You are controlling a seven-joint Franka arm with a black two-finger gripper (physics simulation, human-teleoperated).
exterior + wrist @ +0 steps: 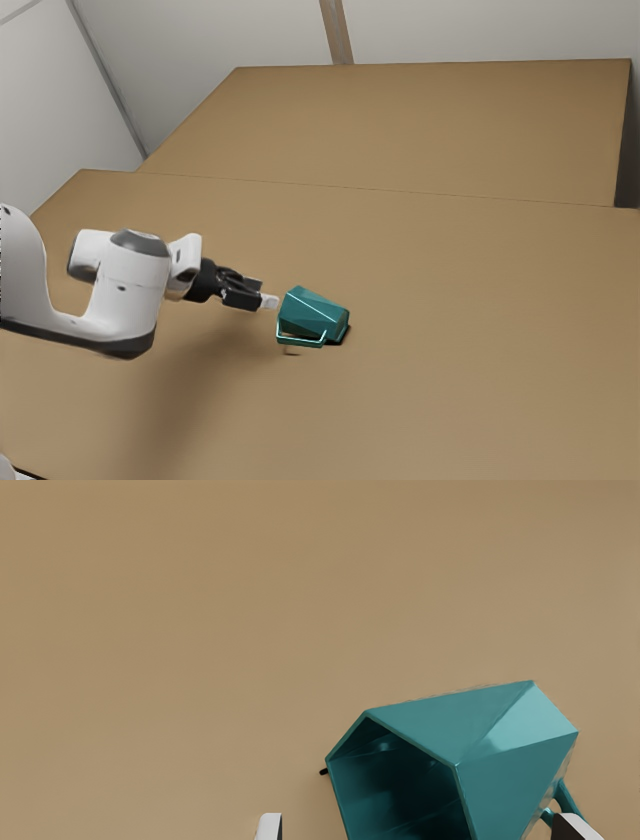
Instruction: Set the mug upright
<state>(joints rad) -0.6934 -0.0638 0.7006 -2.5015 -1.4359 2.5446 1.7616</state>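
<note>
Wrist view lets you look into the mouth (400,785) of the teal mug (515,775), between the wide-open fingers of your gripper (268,295), which holds nothing. Exterior view gives you the mug's outer side: it lies tipped on the plain brown table (480,320), well inside the edges. Pale walls (210,30) stand behind.

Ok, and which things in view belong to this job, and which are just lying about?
For the job:
- teal mug, on its side
- open gripper

Just there:
- brown table
- small dark piece by the mug's rim, unclear what
</note>
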